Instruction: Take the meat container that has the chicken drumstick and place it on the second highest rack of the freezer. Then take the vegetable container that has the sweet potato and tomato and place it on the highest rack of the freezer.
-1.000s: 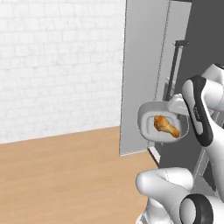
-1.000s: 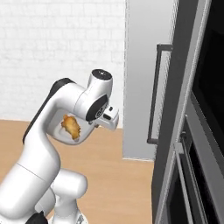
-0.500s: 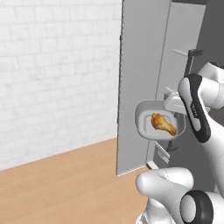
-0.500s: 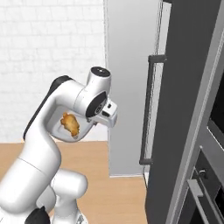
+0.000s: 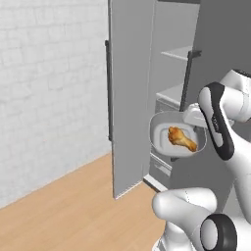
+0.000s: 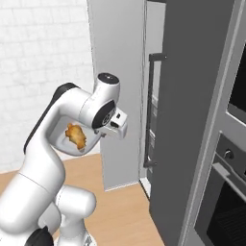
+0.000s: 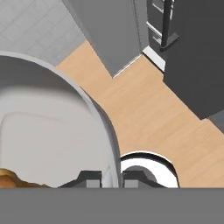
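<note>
I have the jaws pinching the rim of the container [image 5: 176, 141] with the drumstick [image 5: 182, 138] — it hangs just off them, short of the open freezer [image 5: 171, 93], so no rack is loaded and the vegetable run remains.

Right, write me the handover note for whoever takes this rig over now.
Gripper: shut on the rim of the meat container, fingers either side of the wall in the hand view.
Meat container: held up in the air in front of the open freezer, tipped toward the cameras, chicken drumstick inside.
Freezer door: swung open, racks visible inside.
Done: meat container picked up and brought to the freezer.
Left: set it on the second highest rack, then fetch the vegetable container with sweet potato and tomato and put it on the highest rack.
</note>
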